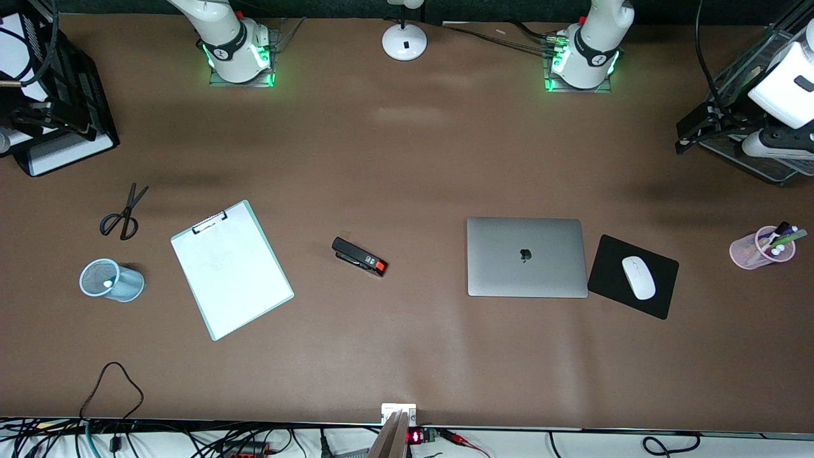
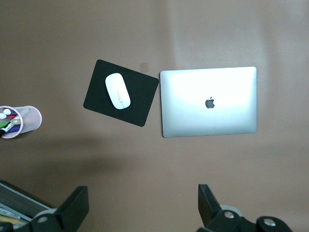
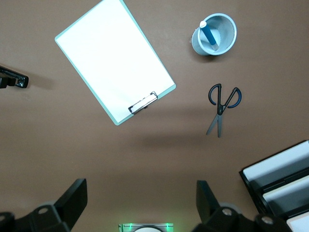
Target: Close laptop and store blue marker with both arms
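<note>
The silver-grey laptop (image 1: pixel 525 257) lies shut on the brown table, apple logo up, toward the left arm's end; it also shows in the left wrist view (image 2: pixel 231 111). The blue marker (image 3: pixel 209 36) stands white end up in a light-blue mesh cup (image 3: pixel 228 25) (image 1: pixel 124 285), which lies toward the right arm's end. My left gripper (image 2: pixel 142 193) is open and empty, high over bare table near the laptop and mouse pad. My right gripper (image 3: pixel 141 186) is open and empty, high over bare table between its base and the clipboard.
A clipboard (image 1: pixel 232 267), black scissors (image 1: pixel 124 213) and a black paper tray (image 1: pixel 63 127) lie toward the right arm's end. A black stapler (image 1: pixel 359 256) lies mid-table. A black mouse pad (image 1: pixel 607 267) with a white mouse (image 1: pixel 638 277) lies beside the laptop. A pink pen cup (image 1: pixel 750 253) stands nearby.
</note>
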Tool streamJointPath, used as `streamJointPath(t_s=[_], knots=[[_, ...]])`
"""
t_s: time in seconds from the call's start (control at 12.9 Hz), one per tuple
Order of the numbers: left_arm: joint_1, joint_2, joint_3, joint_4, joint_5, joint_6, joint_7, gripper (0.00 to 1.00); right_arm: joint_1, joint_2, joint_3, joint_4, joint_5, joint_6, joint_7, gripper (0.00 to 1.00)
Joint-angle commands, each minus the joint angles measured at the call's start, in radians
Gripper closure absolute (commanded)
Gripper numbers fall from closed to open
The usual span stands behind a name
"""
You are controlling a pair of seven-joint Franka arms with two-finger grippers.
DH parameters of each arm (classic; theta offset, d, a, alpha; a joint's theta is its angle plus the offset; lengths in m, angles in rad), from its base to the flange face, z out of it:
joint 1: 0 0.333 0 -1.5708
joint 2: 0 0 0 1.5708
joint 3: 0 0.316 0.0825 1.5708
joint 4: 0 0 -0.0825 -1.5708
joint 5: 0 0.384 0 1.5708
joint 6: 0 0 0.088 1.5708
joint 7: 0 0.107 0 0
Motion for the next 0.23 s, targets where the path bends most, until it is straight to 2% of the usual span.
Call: streamJointPath(t_s=[0.0,0.16], knots=[[0.002,-0.014,-0.003,-0.010,-0.016,-0.001,-0.008,0.00,-0.006,0.006,0.006,0.011,-0.018,0.004,0.016,0.00],[0.002,-0.014,-0.003,-0.010,-0.016,0.001,-0.008,0.00,-0.006,0.006,0.006,0.012,-0.012,0.010,0.016,0.00]])
